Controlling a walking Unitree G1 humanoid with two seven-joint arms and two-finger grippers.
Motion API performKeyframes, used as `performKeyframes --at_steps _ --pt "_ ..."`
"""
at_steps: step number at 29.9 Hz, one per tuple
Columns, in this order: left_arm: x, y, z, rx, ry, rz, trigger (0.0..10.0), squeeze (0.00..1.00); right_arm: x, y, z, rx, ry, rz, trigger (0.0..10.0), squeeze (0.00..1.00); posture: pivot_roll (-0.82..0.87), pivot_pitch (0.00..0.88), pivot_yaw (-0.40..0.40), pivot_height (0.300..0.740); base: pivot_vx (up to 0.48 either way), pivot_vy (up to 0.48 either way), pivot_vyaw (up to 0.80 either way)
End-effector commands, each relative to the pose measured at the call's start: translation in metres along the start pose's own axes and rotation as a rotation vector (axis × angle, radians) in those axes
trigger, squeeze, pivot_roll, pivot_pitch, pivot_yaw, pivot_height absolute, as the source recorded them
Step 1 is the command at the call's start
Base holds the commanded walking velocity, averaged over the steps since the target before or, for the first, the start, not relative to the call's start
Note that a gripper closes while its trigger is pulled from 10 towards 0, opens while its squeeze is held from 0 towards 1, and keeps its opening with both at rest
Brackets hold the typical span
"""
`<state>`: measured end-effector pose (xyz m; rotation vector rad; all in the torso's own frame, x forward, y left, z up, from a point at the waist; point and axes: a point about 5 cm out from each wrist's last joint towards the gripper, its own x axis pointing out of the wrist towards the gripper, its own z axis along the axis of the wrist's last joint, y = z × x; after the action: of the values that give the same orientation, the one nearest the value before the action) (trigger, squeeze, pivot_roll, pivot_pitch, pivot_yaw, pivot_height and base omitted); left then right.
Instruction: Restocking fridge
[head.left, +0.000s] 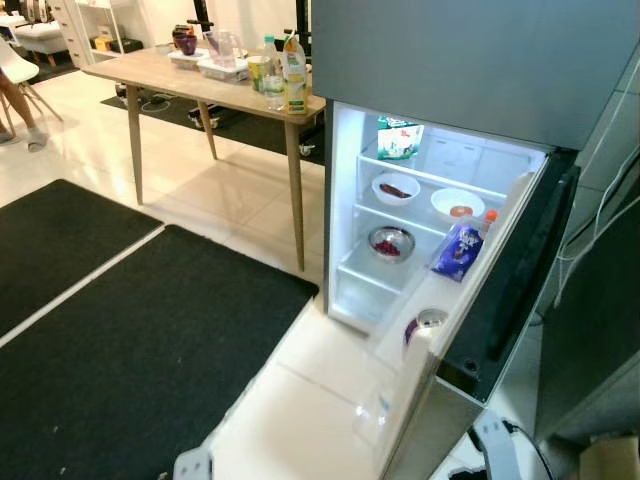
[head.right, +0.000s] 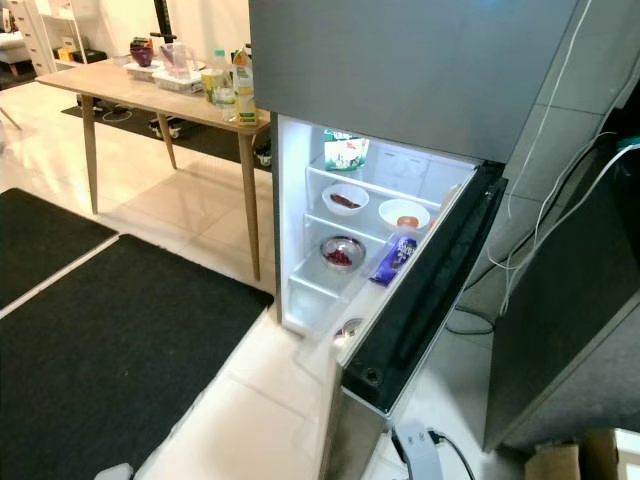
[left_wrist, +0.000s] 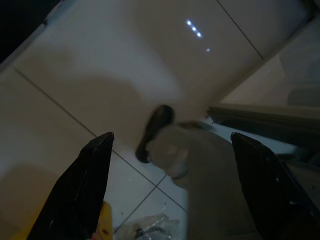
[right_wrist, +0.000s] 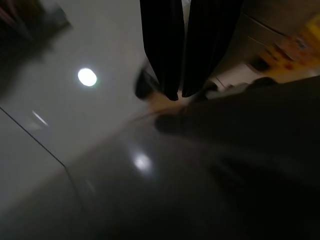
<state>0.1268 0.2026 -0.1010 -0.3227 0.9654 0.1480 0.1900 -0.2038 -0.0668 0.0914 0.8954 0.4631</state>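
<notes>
The grey fridge (head.left: 470, 60) stands open ahead, its lit lower compartment showing glass shelves. On them sit a green-white carton (head.left: 399, 138), a white bowl (head.left: 395, 188), a second white bowl (head.left: 457, 204) and a steel bowl of red food (head.left: 390, 243). The door (head.left: 500, 300) swings right and holds a blue pouch (head.left: 457, 250) and a can (head.left: 428, 322). A juice carton (head.left: 293, 75) and bottles (head.left: 271, 80) stand on the wooden table (head.left: 160, 75). My left gripper (left_wrist: 170, 192) hangs open over floor tiles. My right gripper (right_wrist: 179, 95) hangs with fingers together.
Black mats (head.left: 130, 340) cover the floor left of the fridge, with pale tiles (head.left: 320, 400) leading to it. A dark cabinet (head.right: 570, 300) and cables (head.right: 520, 250) stand right of the door. A person's leg (head.left: 20, 110) shows beside a white chair at far left.
</notes>
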Motion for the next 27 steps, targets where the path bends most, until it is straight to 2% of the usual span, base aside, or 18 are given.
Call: performKeyframes --at_steps 1,4,6,7,8,10,11,12,14,15,17,18,19,20,22,23,25,27 --pt "0.001 0.0 0.002 0.004 -0.004 0.001 10.0 0.0 0.005 0.003 0.023 -0.027 -0.093 0.049 10.0 0.0 -0.06 0.0 -0.028 0.74 0.0 0.0 0.0" --pt "0.001 0.0 0.003 0.006 -0.006 -0.001 10.0 0.0 0.009 0.014 0.054 -0.08 -0.191 0.205 10.0 0.0 -0.06 0.0 -0.027 0.74 0.0 0.0 0.0" --pt "0.0 0.0 0.003 0.006 -0.005 -0.001 10.0 0.0 0.011 0.018 0.065 -0.113 -0.221 0.253 10.0 0.0 -0.06 0.0 -0.027 0.74 0.0 0.0 0.0" --pt "0.0 0.0 0.002 0.006 -0.005 -0.001 10.0 0.0 0.012 0.025 0.08 -0.146 -0.262 0.31 10.0 0.0 -0.06 0.0 -0.03 0.74 0.0 0.0 0.0" --pt "0.0 0.0 0.002 0.006 -0.005 -0.001 10.0 0.0 0.012 0.025 0.08 -0.146 -0.262 0.31 10.0 0.0 -0.06 0.0 -0.03 0.74 0.0 0.0 0.0" --pt "0.0 0.001 0.001 0.005 -0.005 -0.001 10.0 0.0 0.014 0.043 0.116 -0.217 -0.367 0.451 10.0 0.0 -0.06 0.0 -0.034 0.74 0.0 0.0 0.0" --pt "0.0 0.001 0.001 0.005 -0.005 -0.001 10.0 0.0 0.014 0.043 0.116 -0.217 -0.367 0.451 10.0 0.0 -0.06 0.0 -0.034 0.74 0.0 0.0 0.0" --pt "0.0 0.001 0.0 0.003 -0.004 0.0 10.0 0.0 0.014 0.055 0.137 -0.252 -0.428 0.533 10.0 0.0 -0.06 0.0 -0.037 0.74 0.0 0.0 0.0" --pt "0.0 0.001 0.0 0.003 -0.004 0.0 10.0 0.0 0.014 0.055 0.137 -0.252 -0.428 0.533 10.0 0.0 -0.06 0.0 -0.037 0.74 0.0 0.0 0.0" --pt "-0.001 0.001 -0.001 0.001 -0.003 0.0 10.0 0.0 0.012 0.069 0.158 -0.289 -0.49 0.61 10.0 0.0 -0.05 0.0 -0.041 0.74 0.0 0.0 0.0" --pt "-0.001 0.002 -0.003 -0.006 -0.001 0.004 10.0 0.0 0.005 0.108 0.213 -0.374 -0.674 0.729 10.0 0.0 -0.05 0.0 -0.05 0.74 0.0 0.0 0.0" --pt "-0.001 0.002 -0.003 -0.006 -0.001 0.004 10.0 0.0 0.005 0.108 0.213 -0.374 -0.674 0.729 10.0 0.0 -0.05 0.0 -0.05 0.74 0.0 0.0 0.0" --pt "-0.002 0.002 -0.004 -0.009 0.001 0.006 10.0 0.0 -0.001 0.124 0.244 -0.4 -0.794 0.697 10.0 0.0 -0.05 0.0 -0.049 0.74 0.0 0.0 0.0" --pt "-0.002 0.003 -0.005 -0.01 0.002 0.007 10.0 0.0 -0.011 0.141 0.28 -0.388 -0.945 0.63 10.0 0.0 -0.04 0.0 -0.047 0.74 0.0 0.0 0.0" --pt "-0.002 0.002 -0.005 -0.012 0.001 0.008 10.0 0.0 -0.034 0.157 0.328 -0.321 -1.167 0.519 10.0 0.0 -0.04 0.0 -0.051 0.74 0.0 0.0 0.0" --pt "-0.002 0.002 -0.005 -0.012 0.001 0.008 10.0 0.0 -0.034 0.157 0.328 -0.321 -1.167 0.519 10.0 0.0 -0.04 0.0 -0.051 0.74 0.0 0.0 0.0" --pt "-0.002 0.002 -0.004 -0.015 -0.004 0.008 10.0 0.0 -0.045 0.159 0.344 -0.299 -1.243 0.474 10.0 0.0 -0.03 0.0 -0.055 0.74 0.0 0.0 0.0" --pt "-0.001 0.001 -0.004 -0.018 -0.007 0.009 10.0 0.0 -0.035 0.151 0.331 -0.318 -1.172 0.466 10.0 0.0 -0.03 0.0 -0.055 0.74 0.0 0.0 0.0"
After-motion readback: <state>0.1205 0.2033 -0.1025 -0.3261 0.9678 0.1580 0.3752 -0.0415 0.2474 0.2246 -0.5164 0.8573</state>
